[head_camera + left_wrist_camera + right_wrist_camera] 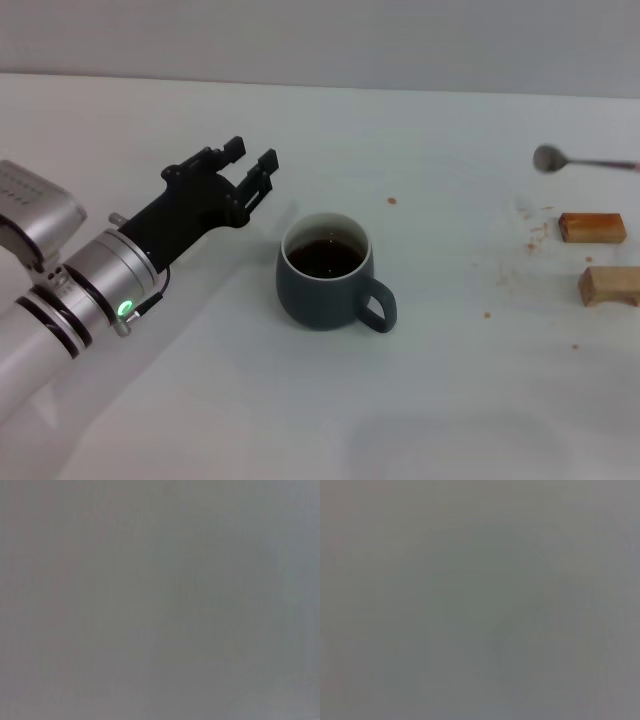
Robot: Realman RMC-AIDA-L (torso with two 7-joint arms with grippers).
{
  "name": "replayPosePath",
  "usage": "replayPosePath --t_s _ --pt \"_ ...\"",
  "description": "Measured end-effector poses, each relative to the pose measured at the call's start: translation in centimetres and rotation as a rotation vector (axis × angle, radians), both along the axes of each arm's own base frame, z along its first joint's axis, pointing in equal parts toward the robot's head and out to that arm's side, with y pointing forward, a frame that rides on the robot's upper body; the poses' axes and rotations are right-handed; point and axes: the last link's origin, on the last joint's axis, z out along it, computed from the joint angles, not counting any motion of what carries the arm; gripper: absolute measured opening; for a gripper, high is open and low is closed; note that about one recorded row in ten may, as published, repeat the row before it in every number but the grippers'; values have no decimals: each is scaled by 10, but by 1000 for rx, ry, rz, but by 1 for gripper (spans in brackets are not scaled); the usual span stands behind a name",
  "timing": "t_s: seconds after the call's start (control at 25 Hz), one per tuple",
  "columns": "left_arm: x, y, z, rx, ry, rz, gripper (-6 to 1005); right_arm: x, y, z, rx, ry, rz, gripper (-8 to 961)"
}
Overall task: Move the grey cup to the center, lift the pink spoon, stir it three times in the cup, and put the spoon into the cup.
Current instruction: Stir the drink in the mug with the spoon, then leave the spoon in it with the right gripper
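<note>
Blue-grey ceramic, the cup (326, 271) sits near the middle of the white desk (200, 400), its loop handle turned toward the robot's right and front, dark brown liquid well up inside the pale rim. The left gripper (248, 165) hangs just beside it on the left, apart from it, its 2 black fingers (232, 150) spread with a narrow gap and nothing between them. The right gripper is not in view, and both wrist views show only flat grey, so they tell me nothing.

The spoon (580, 159) is held up by the right gripper far off at the right edge, well apart from the cup, its metal bowl pointing toward the cup and its neck running out of sight; the pink handle barely shows. 2 small brown blocks (592, 227) rest on the desk nearer than the spoon, with crumbs scattered about.

The cup looks already centred to me, so the spoon is the next concern. It should be light and stiff, but slim and held above the desk, likely to slip; I would keep pinching it on the handle, not the smooth neck. The cup is heavy, glazed and full, so any knock while stirring may slop the liquid.
</note>
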Motion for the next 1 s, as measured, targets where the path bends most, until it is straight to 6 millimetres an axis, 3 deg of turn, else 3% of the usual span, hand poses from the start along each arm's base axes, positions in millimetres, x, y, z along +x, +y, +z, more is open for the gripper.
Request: replayPosePath --t_s 0.28,0.56,1.0 --pt "1 -1 11 52 -56 -12 472 -16 18 40 -103 27 102 101" --pt "-2 -12 18 89 -108 -21 472 -48 49 80 -318 -33 185 102" --pt "-9 -23 26 112 -134 -35 472 -106 100 73 -604 -238 299 102"
